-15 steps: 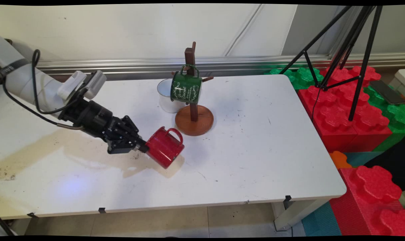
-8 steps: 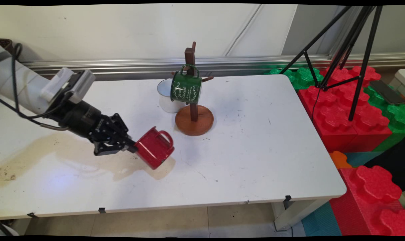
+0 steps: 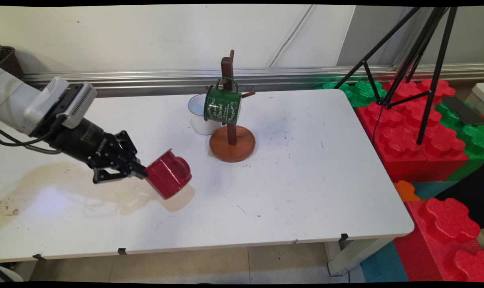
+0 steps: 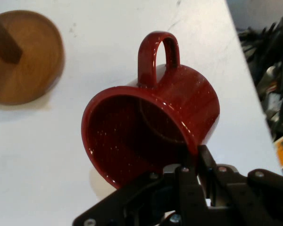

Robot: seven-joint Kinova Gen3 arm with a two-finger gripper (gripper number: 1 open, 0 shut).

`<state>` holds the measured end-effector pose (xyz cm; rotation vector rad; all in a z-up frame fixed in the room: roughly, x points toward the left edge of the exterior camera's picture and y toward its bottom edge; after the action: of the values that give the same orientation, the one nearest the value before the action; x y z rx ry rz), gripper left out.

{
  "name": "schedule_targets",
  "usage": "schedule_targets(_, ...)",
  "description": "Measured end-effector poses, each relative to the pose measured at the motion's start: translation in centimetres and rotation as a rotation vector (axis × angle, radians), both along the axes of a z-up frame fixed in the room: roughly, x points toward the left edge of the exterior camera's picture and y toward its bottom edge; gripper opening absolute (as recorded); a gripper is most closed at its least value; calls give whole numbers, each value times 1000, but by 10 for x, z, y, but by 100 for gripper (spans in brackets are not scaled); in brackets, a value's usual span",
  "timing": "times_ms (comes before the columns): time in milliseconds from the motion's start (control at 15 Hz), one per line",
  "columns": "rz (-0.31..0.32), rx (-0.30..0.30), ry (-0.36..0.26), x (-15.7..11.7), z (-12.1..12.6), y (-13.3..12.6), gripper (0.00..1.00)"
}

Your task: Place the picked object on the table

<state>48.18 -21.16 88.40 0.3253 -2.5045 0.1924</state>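
Gripping glossy speckled red mug (image 3: 168, 173) (image 4: 151, 127) by rim, black pincer (image 3: 142, 173) (image 4: 194, 165)

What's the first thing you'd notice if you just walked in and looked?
The gripper holding a shiny red mug by its rim, tipped on its side above the white table. Behind it, a green mug hangs on a wooden mug tree, with a white cup just beside.
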Motion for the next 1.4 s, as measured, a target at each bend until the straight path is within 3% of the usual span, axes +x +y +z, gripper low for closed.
schedule_targets(733, -59, -159, -217, 29, 19, -17, 0)
schedule_targets(1400, -110, -244, -388, 40, 0, -34, 0)
